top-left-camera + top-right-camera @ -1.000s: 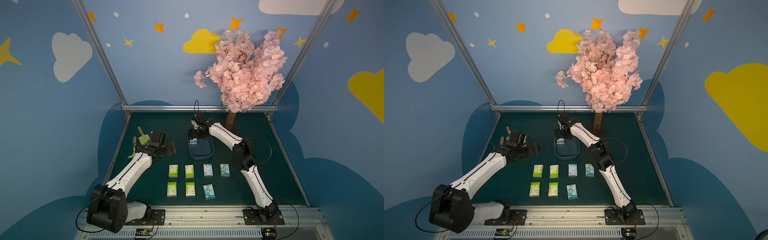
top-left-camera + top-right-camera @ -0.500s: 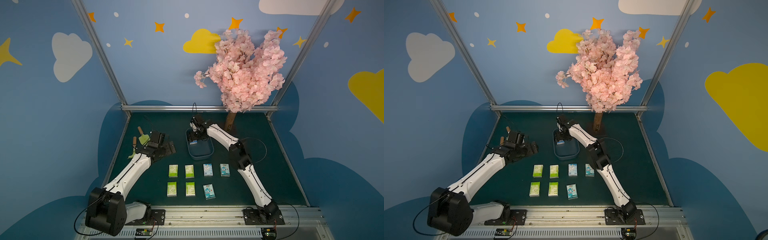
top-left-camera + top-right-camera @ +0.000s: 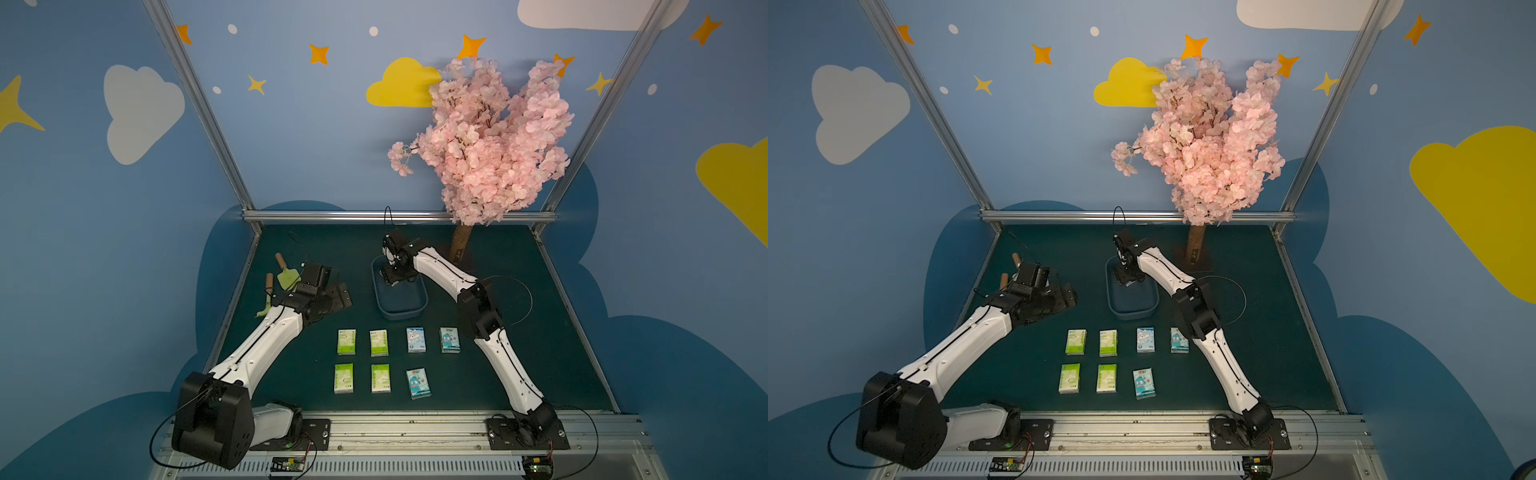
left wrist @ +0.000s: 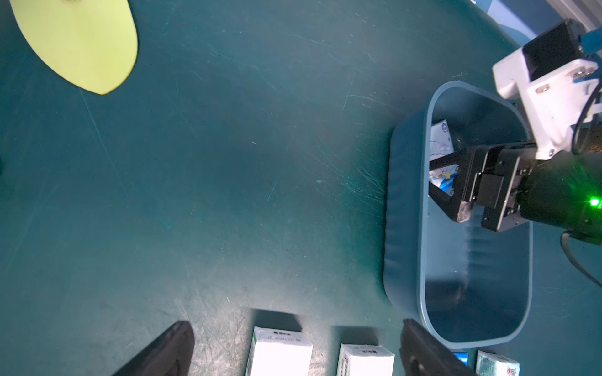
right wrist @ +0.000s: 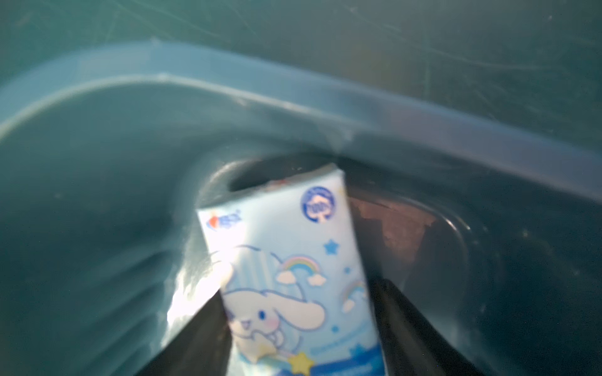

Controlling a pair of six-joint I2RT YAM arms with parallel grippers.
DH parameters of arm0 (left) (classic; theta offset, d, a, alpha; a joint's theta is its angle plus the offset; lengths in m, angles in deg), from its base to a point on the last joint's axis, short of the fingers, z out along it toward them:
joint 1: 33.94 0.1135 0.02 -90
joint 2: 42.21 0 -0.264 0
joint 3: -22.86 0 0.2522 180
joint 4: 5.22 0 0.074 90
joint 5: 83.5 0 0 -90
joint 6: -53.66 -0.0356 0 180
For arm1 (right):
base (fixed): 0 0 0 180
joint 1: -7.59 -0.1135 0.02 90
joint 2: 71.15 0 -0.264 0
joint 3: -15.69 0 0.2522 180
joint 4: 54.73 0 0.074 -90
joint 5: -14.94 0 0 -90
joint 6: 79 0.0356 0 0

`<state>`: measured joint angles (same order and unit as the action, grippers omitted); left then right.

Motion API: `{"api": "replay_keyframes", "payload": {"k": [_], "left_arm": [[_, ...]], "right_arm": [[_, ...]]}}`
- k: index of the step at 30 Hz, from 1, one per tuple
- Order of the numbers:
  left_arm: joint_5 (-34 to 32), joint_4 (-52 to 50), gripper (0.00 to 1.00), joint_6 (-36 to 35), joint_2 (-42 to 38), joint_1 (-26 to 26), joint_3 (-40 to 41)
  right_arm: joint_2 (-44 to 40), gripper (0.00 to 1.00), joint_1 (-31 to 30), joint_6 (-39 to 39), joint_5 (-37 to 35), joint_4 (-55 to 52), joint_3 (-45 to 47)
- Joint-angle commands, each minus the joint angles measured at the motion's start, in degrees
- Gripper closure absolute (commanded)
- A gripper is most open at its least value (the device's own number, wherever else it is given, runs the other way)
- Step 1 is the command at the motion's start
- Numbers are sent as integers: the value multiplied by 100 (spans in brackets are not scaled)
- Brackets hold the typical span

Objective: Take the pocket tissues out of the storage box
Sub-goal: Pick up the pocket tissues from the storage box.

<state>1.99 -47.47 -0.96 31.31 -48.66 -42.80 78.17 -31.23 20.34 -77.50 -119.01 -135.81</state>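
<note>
The slate-blue storage box stands at mid-table. My right gripper reaches down into its far end. In the right wrist view the black fingers press both long edges of a light-blue cartoon packet of pocket tissues, tilted against the box wall. The left wrist view shows the same packet inside the box. Several packets lie in two rows in front of the box, green ones on the left, blue ones on the right. My left gripper hovers open left of the box, holding nothing.
Green garden tools with wooden handles lie at the far left, behind my left wrist; one yellow-green blade shows in the left wrist view. A pink blossom tree stands at the back right, its trunk just behind my right arm.
My right gripper has sunk deeper into the far end of the box and its fingers have narrowed onto the light-blue packet. The left arm has hardly moved.
</note>
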Motion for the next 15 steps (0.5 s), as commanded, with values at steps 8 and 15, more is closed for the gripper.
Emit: {"api": "replay_keyframes", "payload": {"k": [8, 15], "left_arm": [[3, -102, 0, 33, 61, 21, -156], [20, -64, 0, 65, 170, 15, -228]], "right_arm": [[-121, 45, -1, -88, -3, -265, -23], [-730, 50, -2, 111, -31, -259, 401]]}}
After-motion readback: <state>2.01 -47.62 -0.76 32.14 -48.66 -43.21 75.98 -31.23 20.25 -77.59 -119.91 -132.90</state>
